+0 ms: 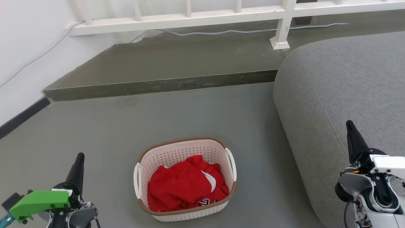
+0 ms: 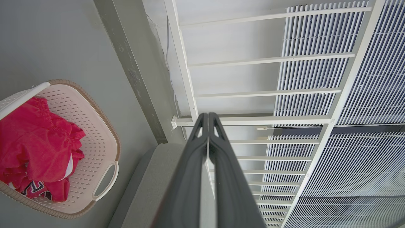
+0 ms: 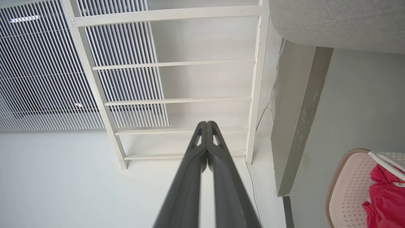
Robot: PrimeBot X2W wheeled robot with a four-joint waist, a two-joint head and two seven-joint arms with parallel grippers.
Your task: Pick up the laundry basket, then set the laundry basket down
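Dark fingers nearest the lens were pressed together, empty, on left gripper point(image 2: 208, 117) and right gripper point(image 3: 206, 124). Grey fabric sofa point(image 1: 341, 88) stood just right of the cream perforated plastic laundry basket point(image 1: 182, 139), on the floor between my arms. Risk judged: right arm snagging sofa; uneven lift spilling red cloth garment point(image 1: 180, 186). Wrist views confirmed closure; head view gave both white handles point(image 1: 232, 164).

The laundry basket point(image 1: 177, 154) was cream plastic with a slight sheen, its walls punched with small holes and its rim trimmed in a brown woven-look band. The red garment point(image 1: 180, 185) in it was soft cloth. The floor point(image 1: 190, 110) looked smooth and matt grey, the step edge point(image 1: 164, 85) scuffed. The sofa point(image 1: 341, 88) wore coarse grey fabric; the railing point(image 1: 190, 19) was painted white.
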